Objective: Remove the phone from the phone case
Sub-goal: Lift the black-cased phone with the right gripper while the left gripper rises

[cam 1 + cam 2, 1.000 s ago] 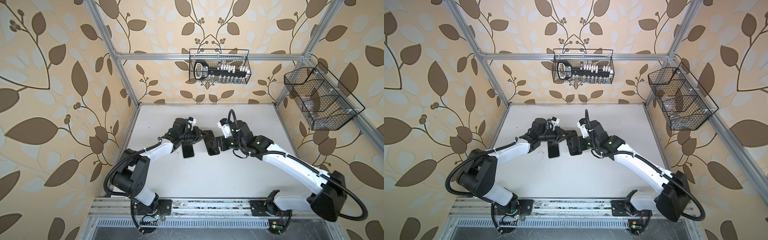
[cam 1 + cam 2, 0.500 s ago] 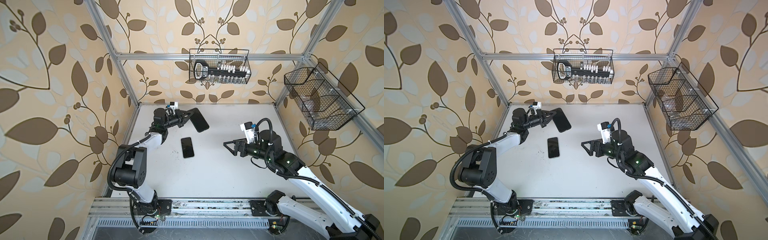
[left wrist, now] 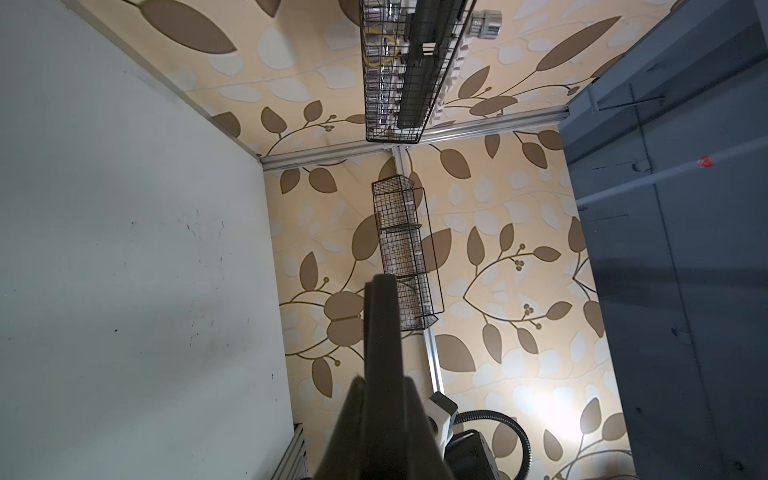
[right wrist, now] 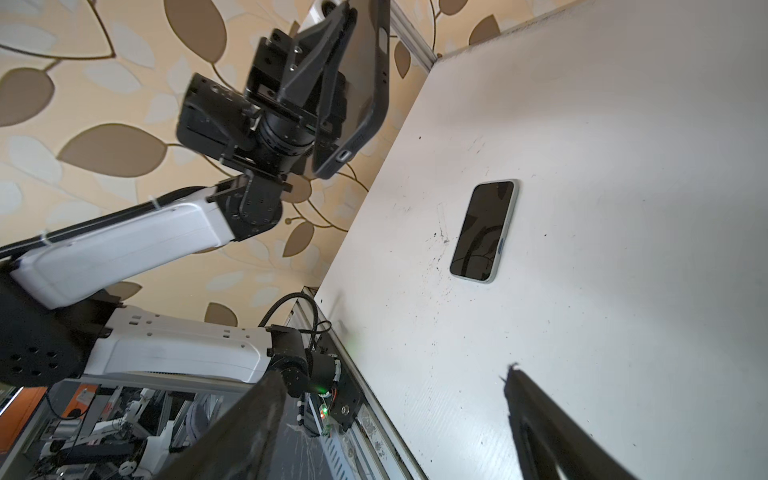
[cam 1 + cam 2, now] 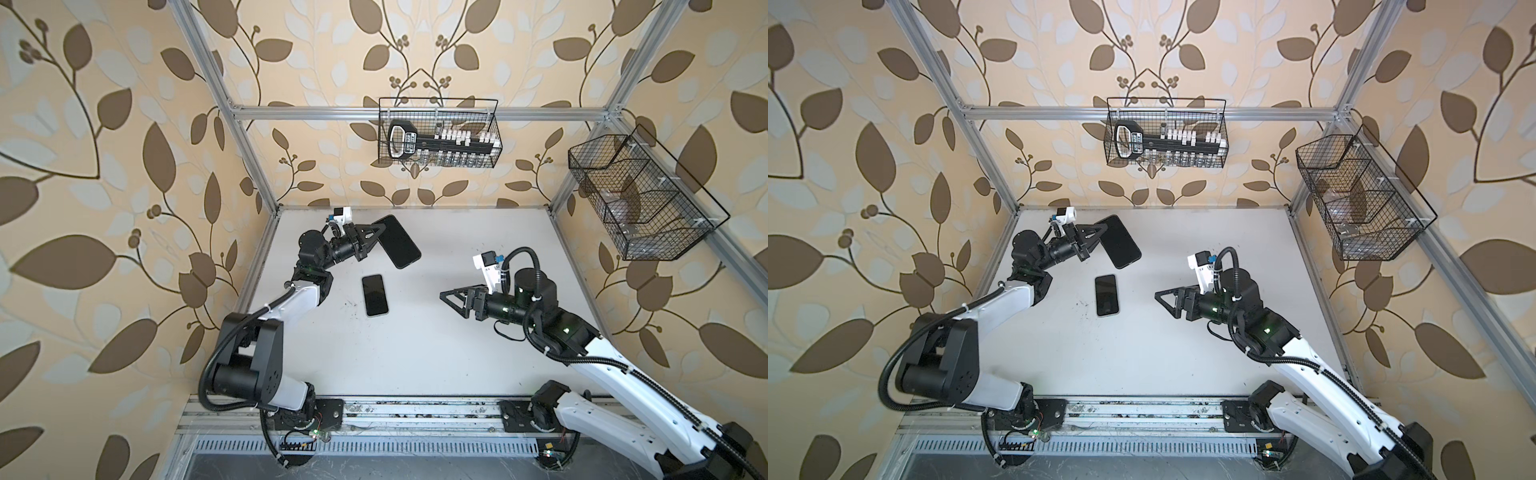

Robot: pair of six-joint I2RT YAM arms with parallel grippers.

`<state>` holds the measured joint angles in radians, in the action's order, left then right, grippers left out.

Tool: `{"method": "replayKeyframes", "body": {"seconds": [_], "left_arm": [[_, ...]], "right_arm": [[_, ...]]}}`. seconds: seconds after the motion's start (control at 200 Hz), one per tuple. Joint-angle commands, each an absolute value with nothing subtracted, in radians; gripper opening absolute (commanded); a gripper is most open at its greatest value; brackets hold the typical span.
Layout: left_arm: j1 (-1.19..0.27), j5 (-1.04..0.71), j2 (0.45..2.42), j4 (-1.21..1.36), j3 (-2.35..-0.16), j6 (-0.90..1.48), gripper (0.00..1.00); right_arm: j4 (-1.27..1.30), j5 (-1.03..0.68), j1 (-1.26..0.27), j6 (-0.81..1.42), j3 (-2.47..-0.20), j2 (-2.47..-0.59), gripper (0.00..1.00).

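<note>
Left gripper (image 5: 376, 228) pinches the empty case (image 5: 398, 242) by its edge, now lifted toward the back-left corner, clear of the table (image 5: 415, 353). A second ago both grippers were bunched together mid-table. Phone (image 5: 375, 295) lies bare, screen up, mid-table, near the case but apart from it. Right gripper (image 5: 448, 300) has pulled back to the right, jaws spread, empty. Judgement: phone is out, task basically done. Label on the black tool (image 5: 401, 141) in the back basket (image 5: 496, 133) is too small to read.

A scuffed white desk (image 5: 415, 353) fills the floor. A wire basket (image 5: 494, 120) on the far wall holds a black tool (image 5: 432, 143); a divided basket (image 5: 590, 162) hangs right.
</note>
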<state>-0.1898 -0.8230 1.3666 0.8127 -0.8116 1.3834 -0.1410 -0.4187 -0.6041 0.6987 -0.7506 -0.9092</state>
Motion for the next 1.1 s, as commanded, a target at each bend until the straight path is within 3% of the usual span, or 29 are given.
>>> {"method": "replayKeyframes", "body": {"seconds": [0.0, 0.145, 0.31, 0.51, 0.925, 1.095], "left_arm": [[-0.263, -0.699, 1.183, 0.52, -0.863, 1.096, 0.0], [-0.333, -0.612, 1.113, 0.362, -0.89, 1.011, 0.0], [-0.337, -0.588, 1.106, 0.404, -0.874, 1.062, 0.0], [-0.343, -0.5, 1.114, 0.498, -0.844, 1.156, 0.0], [-0.351, -0.439, 1.117, 0.573, -0.843, 1.226, 0.0], [-0.352, -0.436, 1.127, 0.614, -0.829, 1.258, 0.0]], "right_arm": [[-0.021, -0.453, -0.634, 0.718, -0.788, -0.965, 0.83], [0.071, -0.457, -0.678, 0.732, -0.824, -1.035, 0.81], [0.199, -0.421, -0.743, 0.771, -0.824, -1.057, 0.76], [0.299, -0.298, -0.834, 0.808, -0.812, -1.08, 0.78], [0.32, -0.086, -0.874, 0.918, -0.791, -1.101, 0.8], [0.393, -0.077, -0.874, 0.953, -0.789, -1.137, 0.75]]}}
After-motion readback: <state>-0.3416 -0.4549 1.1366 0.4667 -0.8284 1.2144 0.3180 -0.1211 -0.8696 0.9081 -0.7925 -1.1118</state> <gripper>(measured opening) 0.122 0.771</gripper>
